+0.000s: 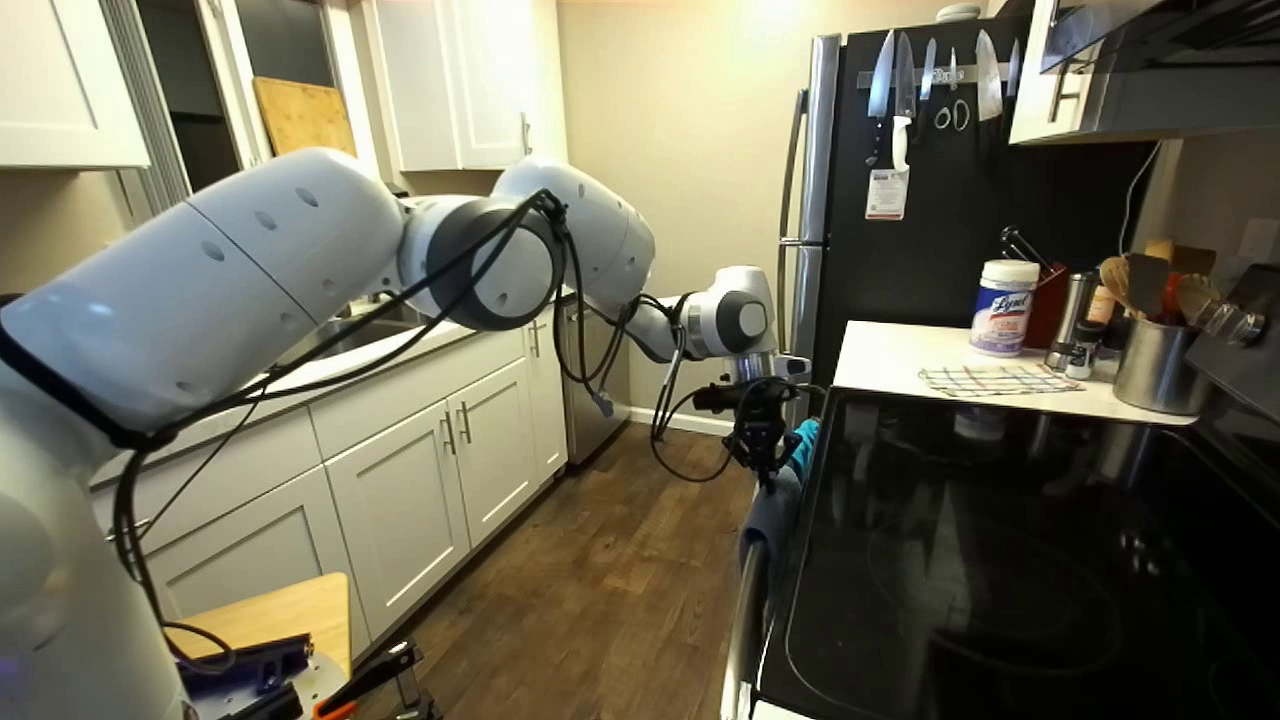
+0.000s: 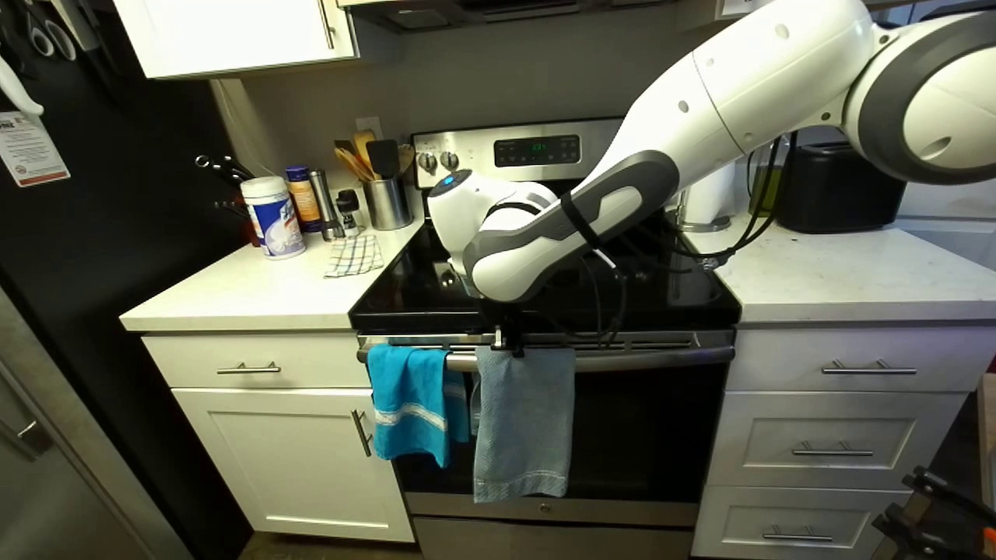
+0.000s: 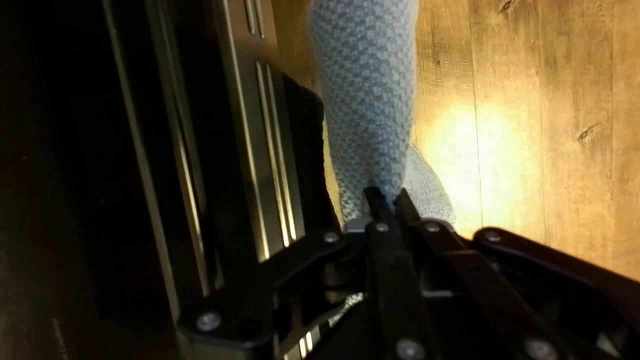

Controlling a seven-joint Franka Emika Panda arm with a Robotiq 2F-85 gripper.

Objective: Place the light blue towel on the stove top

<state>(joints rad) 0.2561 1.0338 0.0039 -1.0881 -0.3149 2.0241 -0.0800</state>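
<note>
The light blue towel, greyish and textured, hangs over the oven door handle. It also shows in the wrist view and darker in an exterior view. My gripper is at the towel's top fold at the handle, its fingers nearly together with a pinch of the cloth between the tips. The gripper also shows above the handle in both exterior views. The black glass stove top lies just beside and above the handle.
A bright turquoise towel hangs on the same handle beside the light blue one. A wipes canister, a utensil pot and a checked cloth are on the counter by the stove. A black toaster stands on the opposite counter.
</note>
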